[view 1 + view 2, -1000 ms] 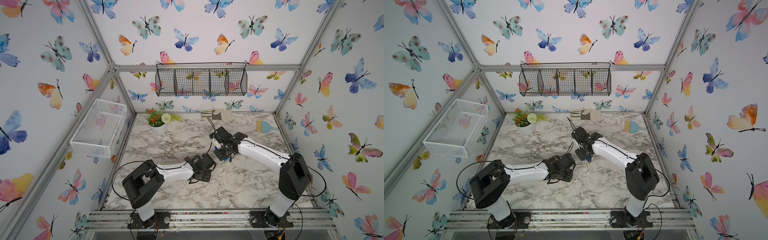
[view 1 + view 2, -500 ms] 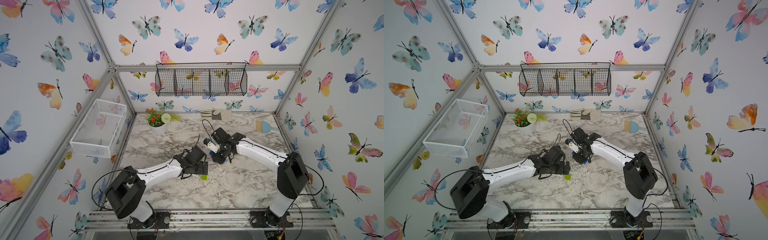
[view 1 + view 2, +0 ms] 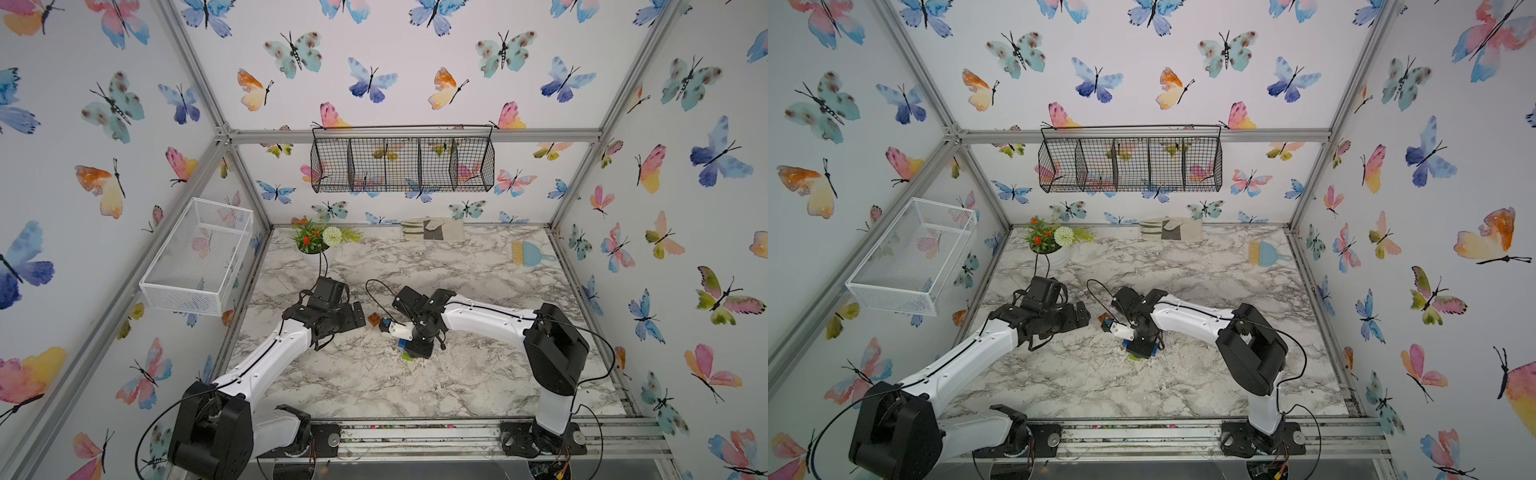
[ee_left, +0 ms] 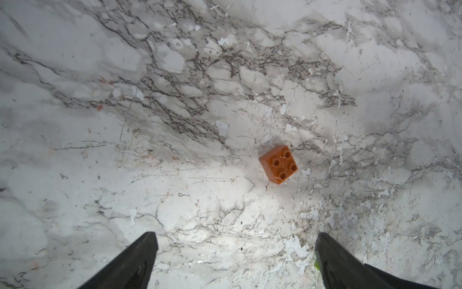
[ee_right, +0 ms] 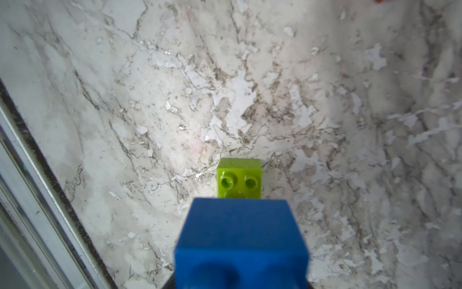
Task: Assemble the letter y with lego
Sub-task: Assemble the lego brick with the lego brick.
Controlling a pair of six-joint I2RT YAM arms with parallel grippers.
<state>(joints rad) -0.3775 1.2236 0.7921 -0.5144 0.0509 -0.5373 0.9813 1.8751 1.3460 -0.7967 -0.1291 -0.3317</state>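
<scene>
An orange lego [image 4: 278,164] brick sits studs-up on the marble, ahead of my left gripper [image 4: 235,250], which is open with nothing between its fingers. In both top views the orange brick [image 3: 374,319] lies just right of that gripper [image 3: 358,318]. My right gripper [image 3: 415,348] points down and is shut on a dark blue brick [image 5: 241,240] that hides its fingers. A lime green brick [image 5: 239,179] shows just past the blue one, low on the table [image 3: 408,356]. Whether they are joined I cannot tell. No letter y shape shows.
A flower pot [image 3: 318,245], a folded cloth [image 3: 432,229] and a light blue brush [image 3: 530,253] stand along the back. A white mesh basket [image 3: 199,257] hangs on the left wall, a black wire basket [image 3: 403,164] on the back wall. The table's front rail [image 5: 37,200] is close to the right gripper.
My left gripper opened, left the green brick on the table and drew back left toward the orange brick. My right gripper came forward and down over the green brick.
</scene>
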